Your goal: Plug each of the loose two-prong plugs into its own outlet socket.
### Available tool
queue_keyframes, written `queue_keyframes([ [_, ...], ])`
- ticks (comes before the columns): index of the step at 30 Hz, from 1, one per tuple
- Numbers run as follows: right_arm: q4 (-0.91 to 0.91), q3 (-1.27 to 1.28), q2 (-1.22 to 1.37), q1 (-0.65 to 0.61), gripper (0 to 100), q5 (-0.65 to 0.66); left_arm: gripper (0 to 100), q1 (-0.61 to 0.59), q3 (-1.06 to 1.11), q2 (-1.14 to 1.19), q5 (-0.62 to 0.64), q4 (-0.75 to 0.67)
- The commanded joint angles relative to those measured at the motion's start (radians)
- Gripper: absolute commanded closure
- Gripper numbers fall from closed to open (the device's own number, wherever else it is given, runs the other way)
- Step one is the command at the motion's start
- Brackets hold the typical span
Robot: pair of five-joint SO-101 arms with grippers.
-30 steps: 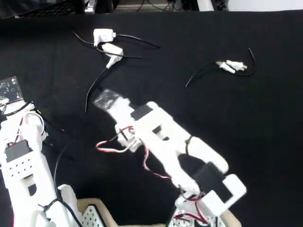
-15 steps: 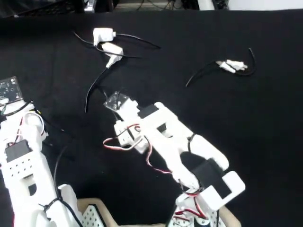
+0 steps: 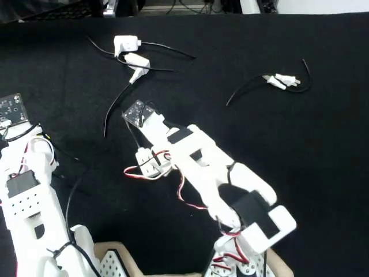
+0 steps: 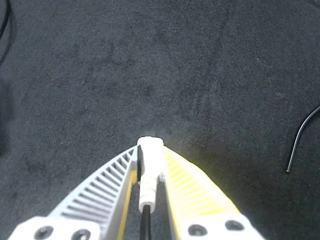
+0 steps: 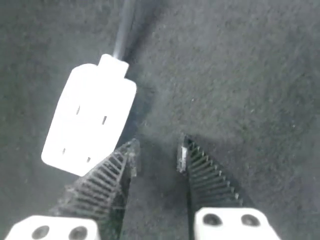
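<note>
We count one plug (image 4: 149,170), clenched in the left claw (image 4: 150,148). The right claw (image 5: 157,150) is released beside a socket (image 5: 90,120), and black cords (image 3: 115,104) cross the worktop (image 3: 288,173).

Right end effector (image 3: 137,112) near outlet socket (image 3: 137,59); connector pair (image 3: 282,80) well apart.

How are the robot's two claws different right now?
The left gripper is shut on a small white plug with a black cord; the right gripper is open and holds nothing. The right gripper's tips sit beside a flat white outlet socket block; the left gripper's tips hang over bare black cloth table. Both have ribbed, tapering fingers above that cloth.
</note>
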Motion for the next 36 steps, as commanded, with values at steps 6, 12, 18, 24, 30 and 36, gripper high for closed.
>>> queue_keyframes([
  [6,0.043,-0.068,0.01,0.172,85.3,-0.097,97,0.193,-0.01,-0.011,-0.098,0.005],
  [12,0.037,-0.068,0.01,0.305,85.3,-0.262,97,0.332,-0.134,-0.002,-0.203,0.195],
  [18,0.021,-0.076,0.01,0.422,85.4,-0.35,97,0.472,-0.312,0.002,-0.299,0.448],
  [24,-0.017,-0.104,0.01,0.609,85.4,-0.414,97,0.605,-0.363,0.021,-0.31,0.531],
  [30,-0.041,-0.104,0.018,0.654,85.4,-0.436,97,0.696,-0.499,0.382,-0.307,0.606],
  [36,-0.043,-0.104,0.018,0.657,85.4,-0.436,97,0.828,-0.707,0.58,-0.313,0.694],
])
